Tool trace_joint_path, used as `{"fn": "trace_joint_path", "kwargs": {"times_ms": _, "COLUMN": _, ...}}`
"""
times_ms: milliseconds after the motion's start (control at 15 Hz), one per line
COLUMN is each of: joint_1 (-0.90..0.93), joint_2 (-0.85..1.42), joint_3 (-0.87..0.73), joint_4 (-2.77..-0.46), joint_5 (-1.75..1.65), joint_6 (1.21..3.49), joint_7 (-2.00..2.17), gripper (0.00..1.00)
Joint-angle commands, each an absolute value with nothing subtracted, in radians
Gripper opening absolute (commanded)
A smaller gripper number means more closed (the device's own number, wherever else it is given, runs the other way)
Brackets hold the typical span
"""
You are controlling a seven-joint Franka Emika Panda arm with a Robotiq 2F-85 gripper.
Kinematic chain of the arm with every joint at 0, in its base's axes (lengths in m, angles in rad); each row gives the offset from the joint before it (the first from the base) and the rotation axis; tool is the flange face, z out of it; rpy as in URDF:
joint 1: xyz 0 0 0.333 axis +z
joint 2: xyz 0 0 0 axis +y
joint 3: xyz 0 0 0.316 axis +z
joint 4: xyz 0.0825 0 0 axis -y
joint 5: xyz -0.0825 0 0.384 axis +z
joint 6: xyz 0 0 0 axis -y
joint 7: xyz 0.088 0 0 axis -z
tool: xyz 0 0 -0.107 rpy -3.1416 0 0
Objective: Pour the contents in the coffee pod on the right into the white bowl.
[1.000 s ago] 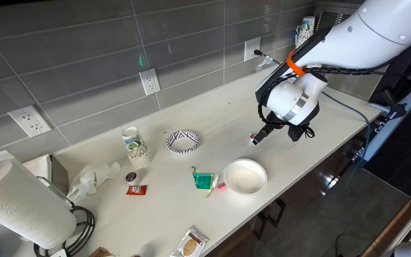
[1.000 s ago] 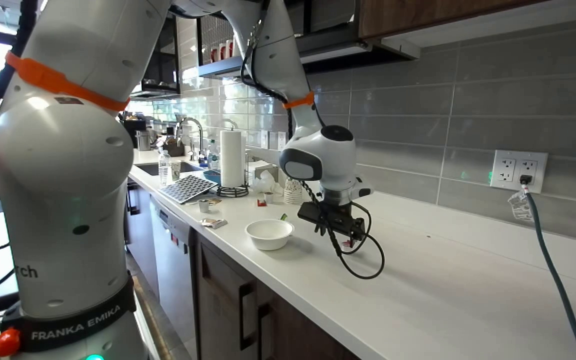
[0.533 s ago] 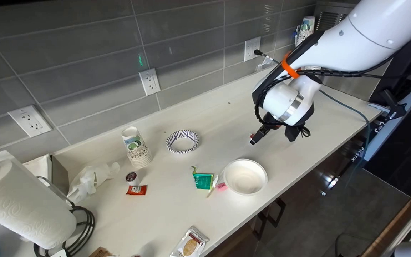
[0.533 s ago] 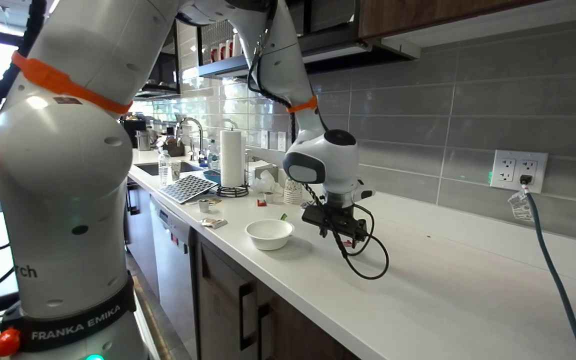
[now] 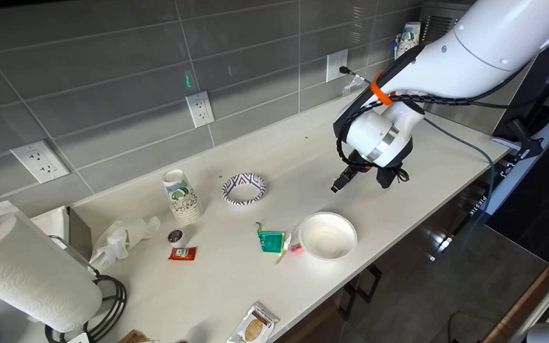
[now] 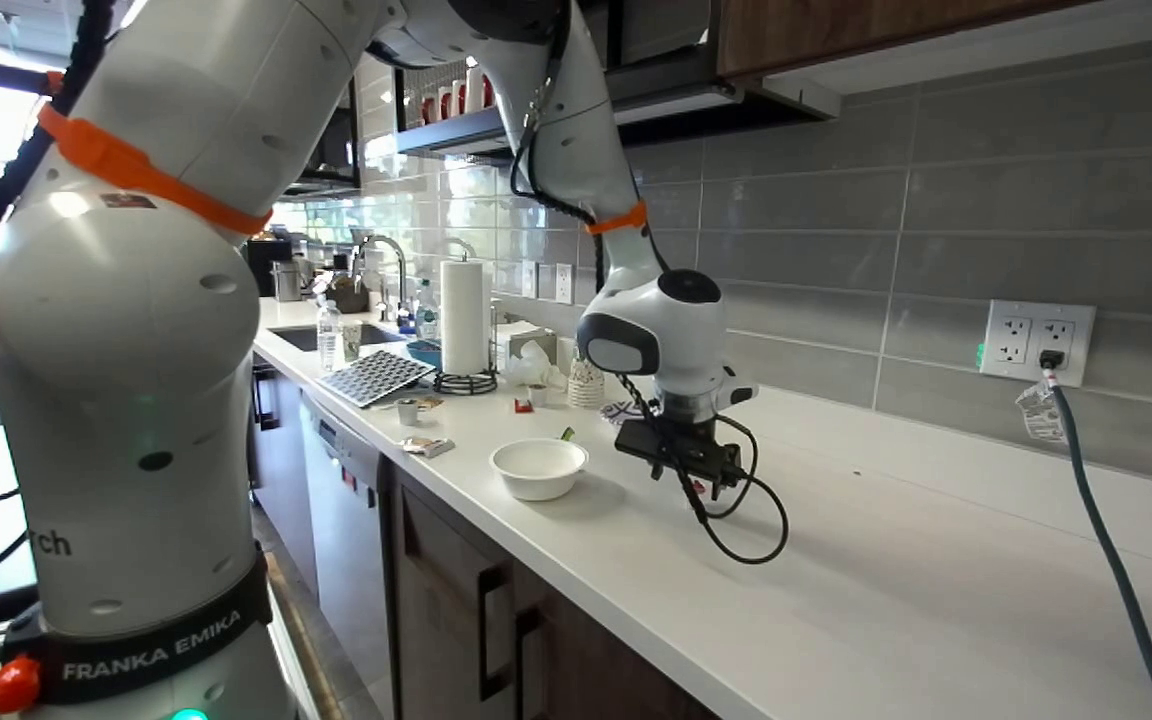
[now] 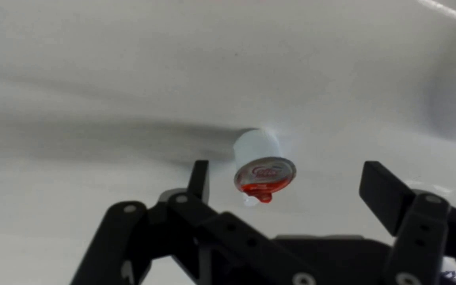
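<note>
The coffee pod [image 7: 263, 164] is a small pale cup with a silver and red lid and a red tab. It seems to stand upright on the counter. In an exterior view a bit of its red lid [image 6: 699, 487] shows below the gripper; the rest is hidden. My gripper [image 7: 286, 180] is open and empty. The pod appears between its fingers in the wrist view, closer to the left finger; I cannot tell whether they surround it in depth. In an exterior view the gripper [image 5: 360, 186] is behind and right of the white bowl [image 5: 328, 236], which also shows here [image 6: 539, 465].
A patterned bowl [image 5: 244, 189] and a stack of paper cups [image 5: 182, 196] stand near the wall. A green packet [image 5: 271, 241] lies beside the white bowl. A dark-lidded pod [image 5: 176, 237], red packet [image 5: 182, 253] and paper towel roll [image 5: 36, 271] are farther left.
The arm and open gripper have shifted a little, left in an exterior view and right and slightly down in the other. The pod and bowl stay put.
</note>
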State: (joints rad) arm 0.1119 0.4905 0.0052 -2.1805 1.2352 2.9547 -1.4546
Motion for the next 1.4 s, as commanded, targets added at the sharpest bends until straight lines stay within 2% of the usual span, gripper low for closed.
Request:
{"fn": "trace_joint_path", "kwargs": {"times_ms": 0, "joint_1": 0.094, "joint_2": 0.529, "joint_3": 0.03, "joint_4": -2.143, "joint_5": 1.285, "joint_6": 2.982, "joint_7": -1.507, "gripper": 0.84}}
{"fn": "trace_joint_path", "kwargs": {"times_ms": 67, "joint_1": 0.092, "joint_2": 0.532, "joint_3": 0.031, "joint_4": -2.141, "joint_5": 1.286, "joint_6": 2.984, "joint_7": -1.51, "gripper": 0.83}}
{"fn": "trace_joint_path", "kwargs": {"times_ms": 200, "joint_1": 0.089, "joint_2": 0.537, "joint_3": 0.033, "joint_4": -2.136, "joint_5": 1.29, "joint_6": 2.984, "joint_7": -1.517, "gripper": 0.72}}
{"fn": "trace_joint_path", "kwargs": {"times_ms": 267, "joint_1": 0.087, "joint_2": 0.54, "joint_3": 0.034, "joint_4": -2.133, "joint_5": 1.292, "joint_6": 2.985, "joint_7": -1.521, "gripper": 0.77}}
{"fn": "trace_joint_path", "kwargs": {"times_ms": 467, "joint_1": 0.084, "joint_2": 0.543, "joint_3": 0.035, "joint_4": -2.128, "joint_5": 1.296, "joint_6": 2.988, "joint_7": -1.526, "gripper": 0.79}}
{"fn": "trace_joint_path", "kwargs": {"times_ms": 933, "joint_1": 0.079, "joint_2": 0.542, "joint_3": 0.037, "joint_4": -2.128, "joint_5": 1.299, "joint_6": 2.989, "joint_7": -1.533, "gripper": 0.71}}
{"fn": "trace_joint_path", "kwargs": {"times_ms": 1133, "joint_1": 0.078, "joint_2": 0.541, "joint_3": 0.038, "joint_4": -2.128, "joint_5": 1.301, "joint_6": 2.988, "joint_7": -1.533, "gripper": 0.74}}
{"fn": "trace_joint_path", "kwargs": {"times_ms": 1333, "joint_1": 0.078, "joint_2": 0.54, "joint_3": 0.037, "joint_4": -2.13, "joint_5": 1.301, "joint_6": 2.987, "joint_7": -1.532, "gripper": 0.72}}
